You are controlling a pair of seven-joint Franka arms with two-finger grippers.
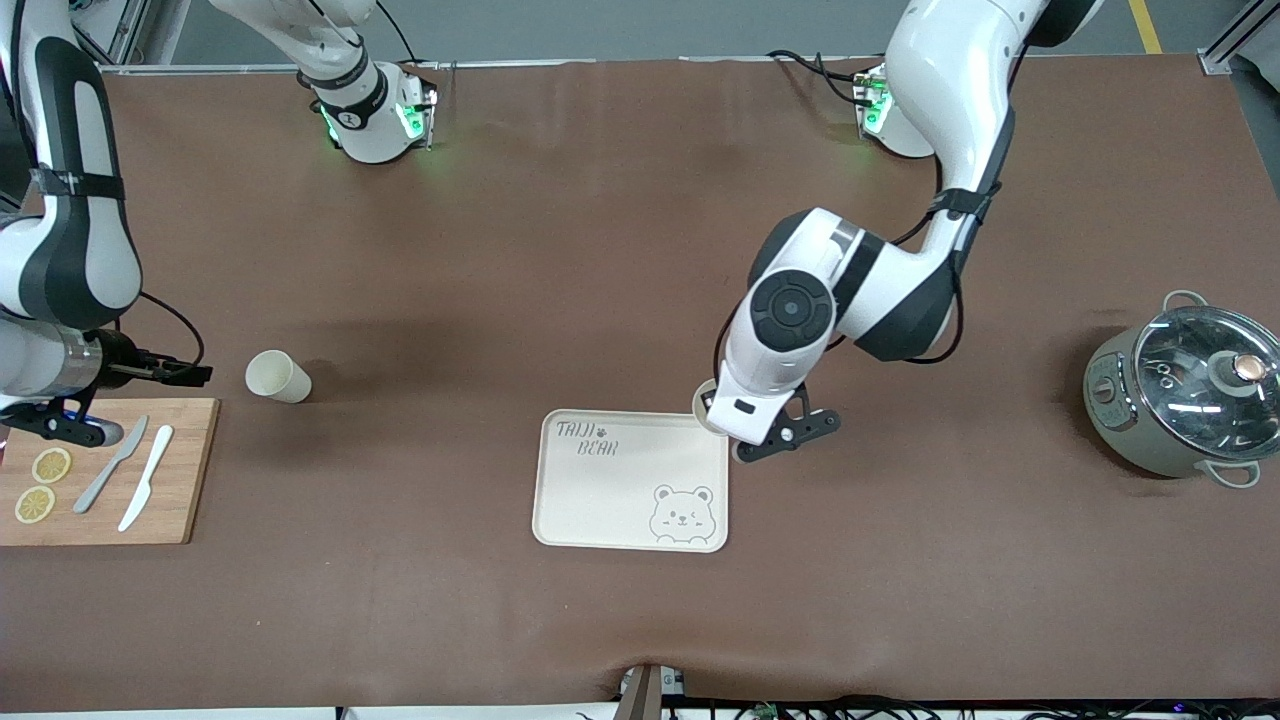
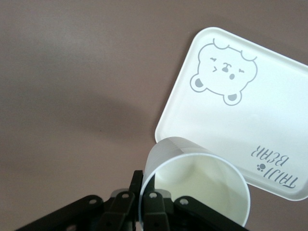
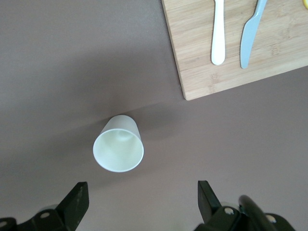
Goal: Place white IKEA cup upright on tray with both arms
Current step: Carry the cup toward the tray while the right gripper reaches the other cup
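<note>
Left gripper point(image 2: 144, 204) jaws clamped on cup point(image 2: 195, 190) rim; right gripper point(image 3: 139, 204) jaws wide apart.

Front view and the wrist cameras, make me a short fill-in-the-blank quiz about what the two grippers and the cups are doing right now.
1. The left gripper is shut on a white ____, gripping its rim.
2. That gripper is over a corner of the cream ____ with the bear drawing.
3. The right gripper is ____, above the second cup on the table.
4. Two knives and lemon slices lie on the wooden ____.

Missing words: cup; tray; open; cutting board
</note>
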